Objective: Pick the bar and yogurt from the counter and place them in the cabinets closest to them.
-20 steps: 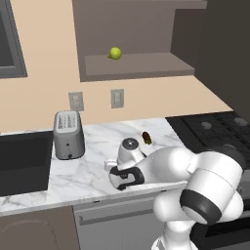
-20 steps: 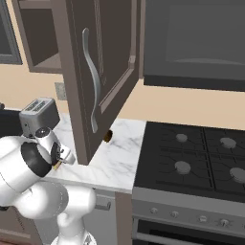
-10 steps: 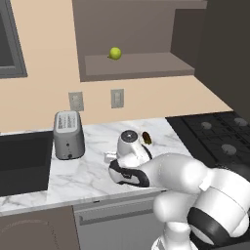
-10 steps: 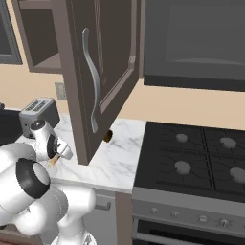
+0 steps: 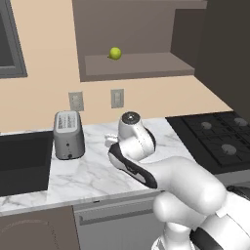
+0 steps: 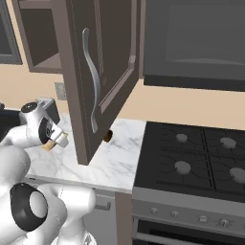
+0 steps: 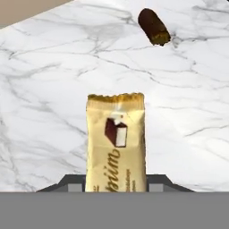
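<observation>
My gripper (image 7: 115, 181) is shut on the bar (image 7: 115, 138), a tan-yellow wrapped piece held by its lower end and standing up between the dark fingertips (image 7: 71, 182). The bar hangs above the white marble counter (image 7: 44, 67). From the right base view the gripper (image 6: 53, 139) holds the bar (image 6: 48, 146) over the counter (image 6: 119, 160), left of the open cabinet door (image 6: 95, 72). In the left base view the white hand (image 5: 134, 136) hovers over the counter (image 5: 93, 171), below the open wall cabinet shelf (image 5: 136, 66). The yogurt is out of view.
A dark brown oval lump (image 7: 153, 26) lies on the marble beyond the bar, seen under the door (image 6: 108, 137). A toaster (image 5: 67, 134) stands left of the hand, a dark sink (image 5: 22, 161) further left, the stove (image 5: 219, 136) to the right. A green ball (image 5: 115, 52) sits on the shelf.
The hand has risen off the counter with the bar held in it, and the arm has swung up and forward. The jaws closed slightly tighter on the bar.
</observation>
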You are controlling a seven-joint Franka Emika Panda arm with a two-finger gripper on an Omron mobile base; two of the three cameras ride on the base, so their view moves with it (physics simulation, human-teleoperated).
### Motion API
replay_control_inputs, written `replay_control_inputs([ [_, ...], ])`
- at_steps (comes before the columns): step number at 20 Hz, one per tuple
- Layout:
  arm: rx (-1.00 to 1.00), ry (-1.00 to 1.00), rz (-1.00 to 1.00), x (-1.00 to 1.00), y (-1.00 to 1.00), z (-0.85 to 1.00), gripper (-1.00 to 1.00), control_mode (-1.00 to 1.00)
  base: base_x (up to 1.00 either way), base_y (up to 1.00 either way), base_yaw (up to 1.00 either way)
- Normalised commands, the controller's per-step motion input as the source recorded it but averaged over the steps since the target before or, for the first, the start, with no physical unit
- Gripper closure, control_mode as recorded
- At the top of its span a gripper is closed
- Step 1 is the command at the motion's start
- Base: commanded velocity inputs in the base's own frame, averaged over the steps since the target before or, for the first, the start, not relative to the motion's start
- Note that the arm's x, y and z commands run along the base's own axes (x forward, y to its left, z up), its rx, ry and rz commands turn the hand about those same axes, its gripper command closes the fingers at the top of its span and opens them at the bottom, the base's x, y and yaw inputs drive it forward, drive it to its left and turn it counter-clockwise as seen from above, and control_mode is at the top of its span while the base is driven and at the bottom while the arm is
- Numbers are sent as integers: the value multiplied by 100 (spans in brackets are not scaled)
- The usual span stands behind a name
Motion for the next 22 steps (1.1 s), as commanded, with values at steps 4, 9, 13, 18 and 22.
replay_control_inputs([
  [4, 0, 0, -8, -18, -7, 79, 100, -100, 0, 0, 0],
  [9, 0, -5, -3, -26, -17, 70, 100, -100, 0, 0, 0],
  [13, 0, -8, -1, -22, -23, 68, 100, -100, 0, 0, 0],
  [18, 0, -9, 0, -15, -23, 69, 100, -100, 0, 0, 0],
  [22, 0, -10, 0, -10, -23, 70, 100, -100, 0, 0, 0],
])
